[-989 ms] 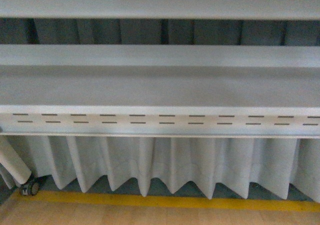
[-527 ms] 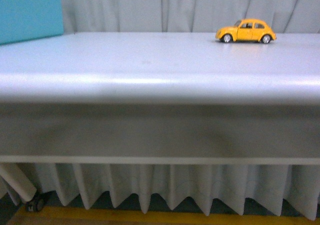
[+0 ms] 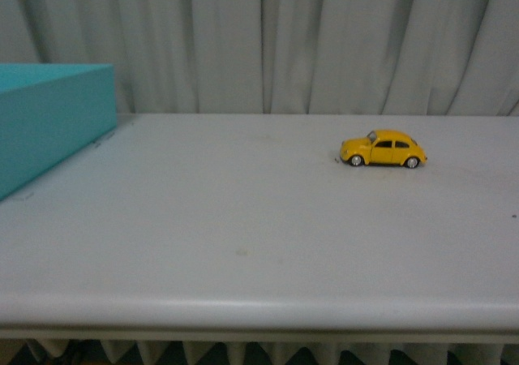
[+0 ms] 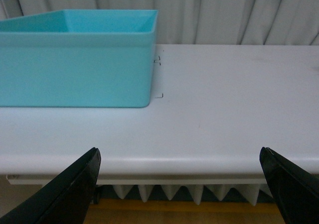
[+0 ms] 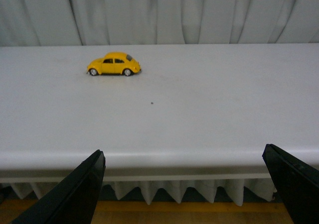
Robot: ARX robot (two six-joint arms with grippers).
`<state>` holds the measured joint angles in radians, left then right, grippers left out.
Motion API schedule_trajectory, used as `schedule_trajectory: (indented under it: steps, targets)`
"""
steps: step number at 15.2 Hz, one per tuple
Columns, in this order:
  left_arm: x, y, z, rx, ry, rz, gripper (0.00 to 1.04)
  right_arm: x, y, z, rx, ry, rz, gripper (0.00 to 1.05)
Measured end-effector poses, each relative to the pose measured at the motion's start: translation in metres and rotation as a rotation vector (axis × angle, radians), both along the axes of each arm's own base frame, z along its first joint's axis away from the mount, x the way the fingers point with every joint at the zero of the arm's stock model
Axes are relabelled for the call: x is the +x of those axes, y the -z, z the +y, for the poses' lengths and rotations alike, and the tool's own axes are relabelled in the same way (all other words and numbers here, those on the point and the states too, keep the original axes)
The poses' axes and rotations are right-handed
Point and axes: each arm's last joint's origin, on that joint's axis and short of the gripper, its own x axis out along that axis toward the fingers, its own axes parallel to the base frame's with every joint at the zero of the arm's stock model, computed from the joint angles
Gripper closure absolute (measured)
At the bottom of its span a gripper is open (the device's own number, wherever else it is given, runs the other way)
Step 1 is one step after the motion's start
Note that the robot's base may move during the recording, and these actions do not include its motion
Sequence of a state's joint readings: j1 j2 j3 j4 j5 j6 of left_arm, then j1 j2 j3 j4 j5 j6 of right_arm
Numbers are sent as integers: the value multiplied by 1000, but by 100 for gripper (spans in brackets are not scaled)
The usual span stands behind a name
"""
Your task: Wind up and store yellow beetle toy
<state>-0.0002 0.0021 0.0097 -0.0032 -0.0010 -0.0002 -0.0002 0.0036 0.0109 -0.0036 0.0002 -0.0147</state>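
Two grippers hang short of the bench's (image 3: 243,251) near edge, and you see each only through its own wrist camera. The left gripper (image 4: 179,157) has its dark fingers (image 4: 75,184) spread wide, with nothing between them. The right gripper (image 5: 183,152) is spread just as wide and is also unloaded. Neither touches the bench. Below the rounded near edge, a pleated white skirt (image 5: 164,191) hangs over a wood-coloured floor (image 4: 174,211). On the bench top, locate the teal bin (image 4: 75,74) at the left edge. It is open-topped, and its side facing the left gripper stands back from the near edge. Small dark marks (image 4: 158,60) lie on the surface just beside its corner. The yellow beetle toy (image 3: 383,149) stands upright on its wheels in the far right part of the bench, nearer the far edge than the near one. It is side-on to you and well apart from the bin. Behind the far edge hangs a grey curtain (image 3: 259,40).
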Motion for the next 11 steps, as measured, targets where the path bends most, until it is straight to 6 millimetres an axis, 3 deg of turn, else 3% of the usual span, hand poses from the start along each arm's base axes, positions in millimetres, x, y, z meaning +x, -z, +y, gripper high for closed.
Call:
schedule_trajectory:
  steps: [11]
  targets:
    - [0,0,0,0,1,-3,7,0,0,0,1,0,-4,7]
